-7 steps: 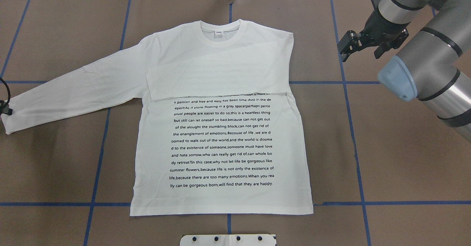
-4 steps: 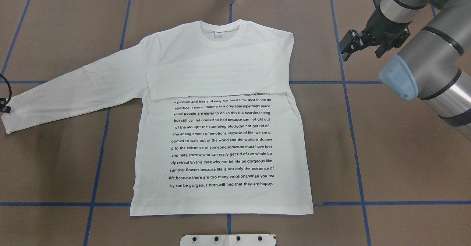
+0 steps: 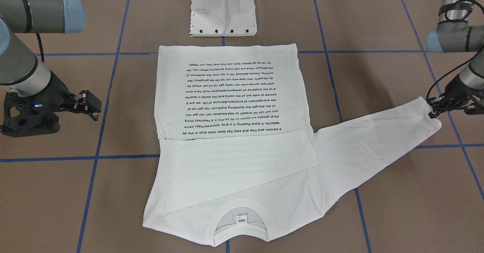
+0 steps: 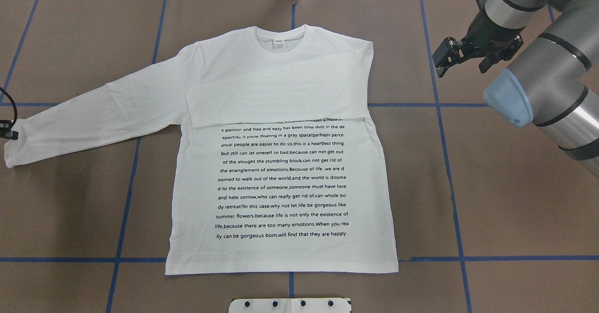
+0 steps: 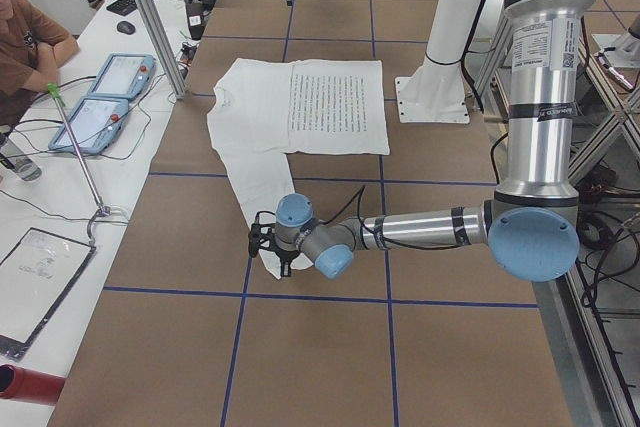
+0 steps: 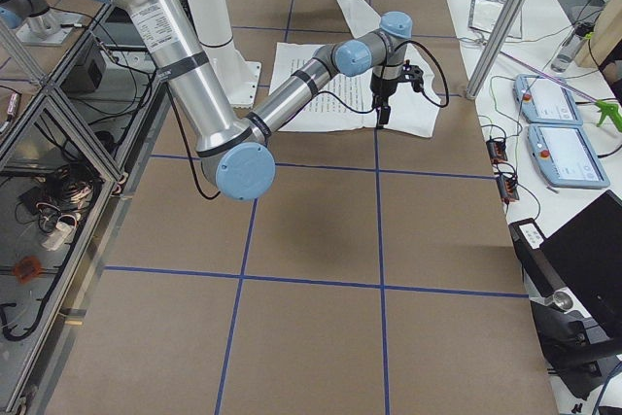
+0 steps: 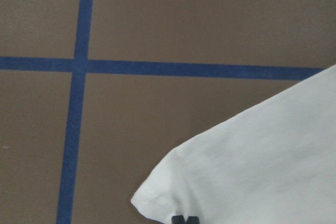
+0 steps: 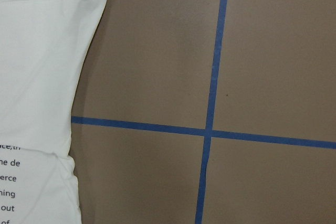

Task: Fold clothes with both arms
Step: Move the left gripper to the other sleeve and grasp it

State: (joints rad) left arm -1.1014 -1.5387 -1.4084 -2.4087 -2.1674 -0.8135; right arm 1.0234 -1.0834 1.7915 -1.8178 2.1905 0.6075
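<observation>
T-shirt [image 4: 281, 172] cuff held pinched by left gripper [image 3: 435, 108], shifted slightly collarward since earlier — right gripper [image 3: 92, 107] spread wide, apart from T-shirt.

White T-shirt [image 4: 281, 83] printed with rows of small black lettering; brown worktop [image 4: 514, 200] gridded in blue tape [image 4: 70, 259]; grey left arm [image 5: 420, 230] and right arm [image 4: 547, 65] capped light blue; white pedestal [image 3: 223, 11].
</observation>
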